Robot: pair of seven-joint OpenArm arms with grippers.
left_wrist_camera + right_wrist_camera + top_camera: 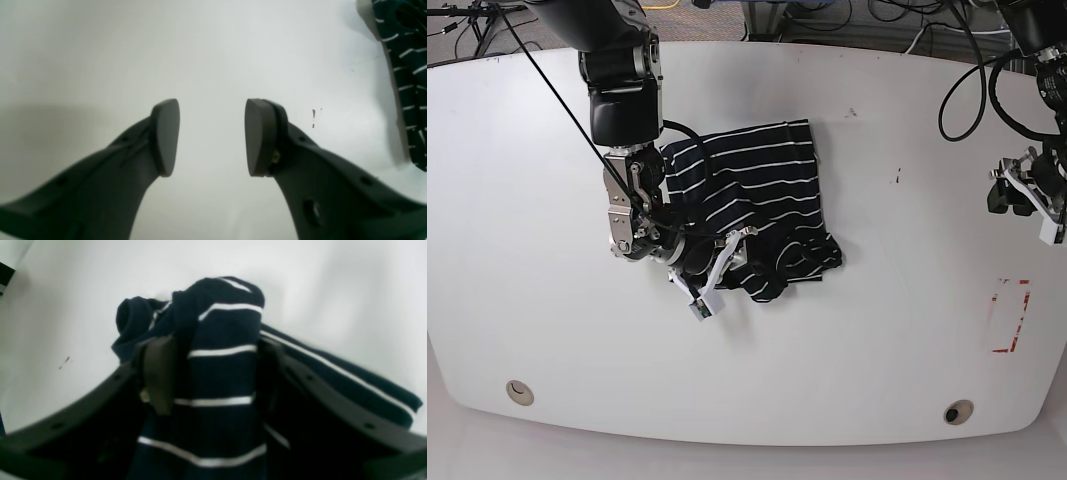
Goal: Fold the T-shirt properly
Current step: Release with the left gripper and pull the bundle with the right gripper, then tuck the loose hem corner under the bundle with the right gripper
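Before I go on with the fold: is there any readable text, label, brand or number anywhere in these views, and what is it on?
No text can be read in any view.
T-shirt: white stripes only; no print or legible tag shows.
Table: a red-orange outline marking near the edge, a shape with no letters; a few small dark specks.
Right gripper and left gripper: plain dark surfaces, no label visible.

shirt (757, 195) is black with thin white stripes, table (897, 330) plain white, grippers' fingers (165, 136) dark grey

t-shirt (757, 195) | black, thin white stripes | bunched, partly folded | table centre-left | near edge raised
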